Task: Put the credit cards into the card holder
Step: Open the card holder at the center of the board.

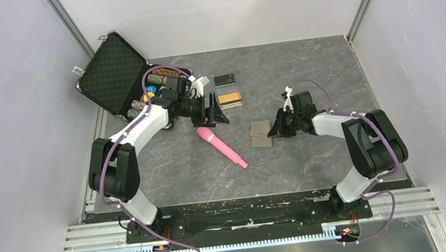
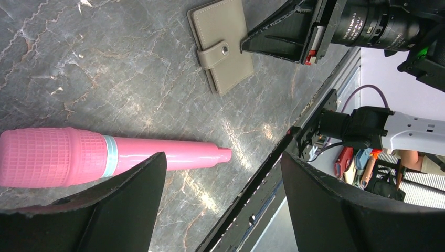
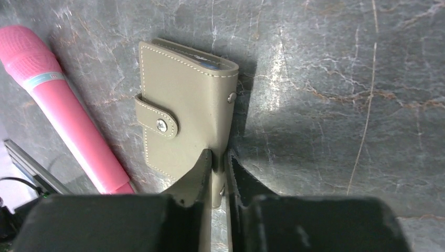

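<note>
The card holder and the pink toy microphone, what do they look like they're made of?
Card holder: probably matte taupe leather or faux leather, judging by fine grain, pale edge stitching and metal snap. Pink toy microphone: likely glossy plastic, with bright sheen and a moulded grid head.

- The card holder (image 1: 261, 133) is lying near the middle of the table (image 1: 304, 79), with the toy microphone (image 1: 221, 146) lying just to its left, apart from it.
- The credit cards (image 1: 230, 97) are lying behind both, one behind another.
- The open case (image 1: 114, 73) is sitting at the far left, left of the cards.
- The left gripper (image 1: 216, 115) is hanging between the cards and the microphone's far end.
- The right gripper (image 1: 274, 131) is sitting at the holder's right edge, with that edge lying between its fingers.
</note>
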You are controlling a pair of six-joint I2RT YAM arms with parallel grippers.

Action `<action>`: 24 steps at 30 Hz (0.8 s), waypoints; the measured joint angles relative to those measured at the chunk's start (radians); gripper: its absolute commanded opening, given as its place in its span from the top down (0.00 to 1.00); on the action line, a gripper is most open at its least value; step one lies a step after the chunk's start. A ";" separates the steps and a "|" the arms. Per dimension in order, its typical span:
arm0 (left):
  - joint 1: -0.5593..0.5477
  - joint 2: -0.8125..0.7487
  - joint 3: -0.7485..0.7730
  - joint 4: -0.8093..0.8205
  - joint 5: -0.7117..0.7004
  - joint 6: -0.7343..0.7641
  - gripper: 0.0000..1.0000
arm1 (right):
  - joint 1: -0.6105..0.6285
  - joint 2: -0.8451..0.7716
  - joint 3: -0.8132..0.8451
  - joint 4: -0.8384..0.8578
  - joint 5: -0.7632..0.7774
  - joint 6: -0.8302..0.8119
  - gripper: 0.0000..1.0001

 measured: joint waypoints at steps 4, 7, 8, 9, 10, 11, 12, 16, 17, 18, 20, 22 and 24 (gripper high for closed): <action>-0.006 0.002 0.013 -0.031 -0.014 0.000 0.16 | 0.001 0.015 0.007 0.000 -0.003 0.006 1.00; -0.016 0.019 0.043 -0.050 -0.021 0.000 0.18 | 0.010 0.016 0.027 -0.026 -0.004 -0.004 1.00; -0.021 0.030 0.055 -0.058 -0.023 0.000 0.18 | 0.014 0.016 0.039 -0.041 -0.004 -0.008 1.00; -0.026 0.042 0.068 -0.069 -0.028 0.000 0.19 | 0.018 0.016 0.048 -0.050 -0.005 -0.013 1.00; -0.032 0.056 0.081 -0.080 -0.032 0.001 0.18 | 0.023 0.016 0.060 -0.062 -0.006 -0.016 1.00; -0.037 0.070 0.094 -0.092 -0.040 0.001 0.18 | 0.028 0.014 0.074 -0.074 -0.008 -0.020 1.00; -0.043 0.088 0.107 -0.102 -0.045 0.001 0.17 | 0.033 0.011 0.082 -0.083 -0.008 -0.021 1.00; -0.058 0.149 0.155 -0.150 -0.052 0.003 0.16 | 0.061 -0.022 0.110 -0.118 -0.012 -0.021 1.00; -0.059 0.165 0.169 -0.160 -0.055 0.006 0.16 | 0.071 -0.033 0.114 -0.126 -0.014 -0.020 1.00; -0.061 0.179 0.182 -0.171 -0.055 0.006 0.15 | 0.081 -0.043 0.119 -0.133 -0.016 -0.017 1.00; -0.064 0.197 0.201 -0.188 -0.056 0.006 0.15 | 0.099 -0.061 0.123 -0.142 -0.020 -0.010 1.00; -0.066 0.219 0.224 -0.206 -0.055 0.006 0.15 | 0.119 -0.074 0.126 -0.150 -0.025 0.007 1.00; -0.068 0.238 0.242 -0.213 -0.055 0.006 0.15 | 0.138 -0.079 0.136 -0.160 -0.032 0.026 1.00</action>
